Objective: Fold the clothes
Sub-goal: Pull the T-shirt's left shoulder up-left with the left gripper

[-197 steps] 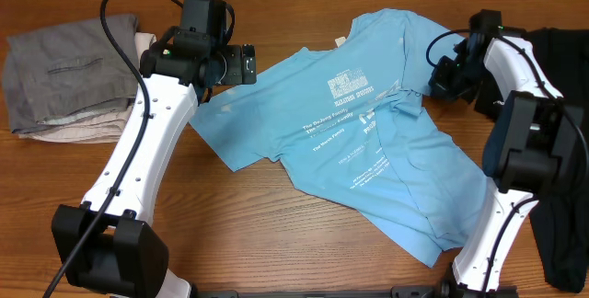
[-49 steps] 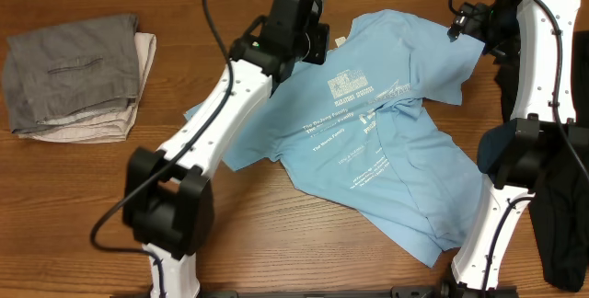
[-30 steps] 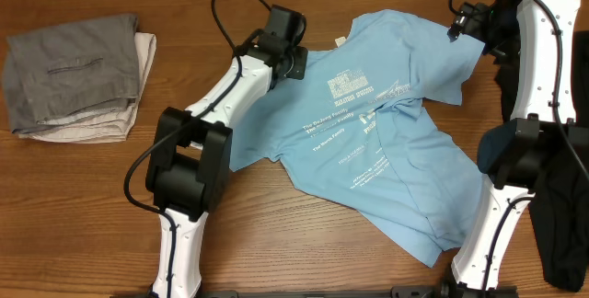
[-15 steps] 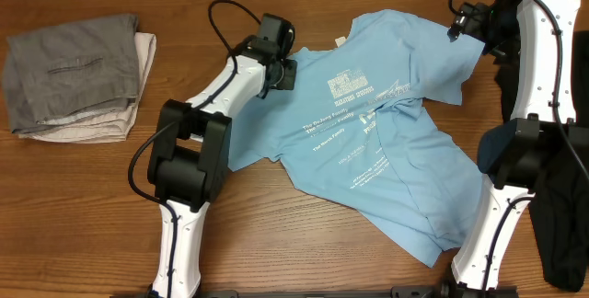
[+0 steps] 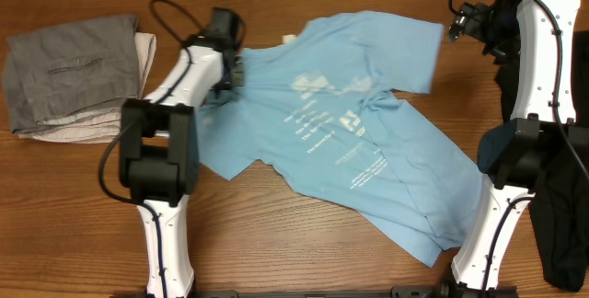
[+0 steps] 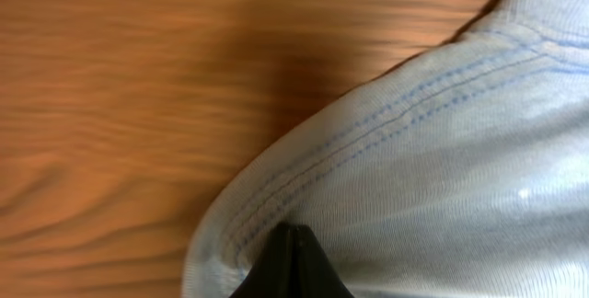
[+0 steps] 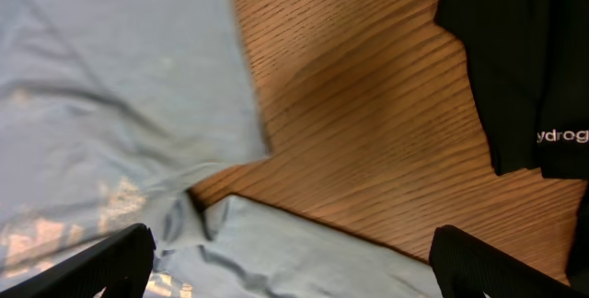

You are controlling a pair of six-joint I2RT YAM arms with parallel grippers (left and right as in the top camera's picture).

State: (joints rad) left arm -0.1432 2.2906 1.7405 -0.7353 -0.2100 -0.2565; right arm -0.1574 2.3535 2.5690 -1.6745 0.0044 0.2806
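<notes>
Item: light blue short-sleeved cotton T-shirt lay rumpled, print up, on wooden table | left gripper pinched its stitched edge | right gripper spread wide, empty | handling: probably light, limp; best taken at hems or corners

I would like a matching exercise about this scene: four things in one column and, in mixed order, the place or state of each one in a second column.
Column one:
1. T-shirt
2. grey garment
3. black garment
4. left gripper

Column two:
A. lies at the far right of the overhead view
B. lies spread out and crumpled in the middle
C. is shut on a stitched hem of light blue cloth
D. lies folded in a pile at the far left

Right pairs: 1-B, 2-D, 3-A, 4-C.
</notes>
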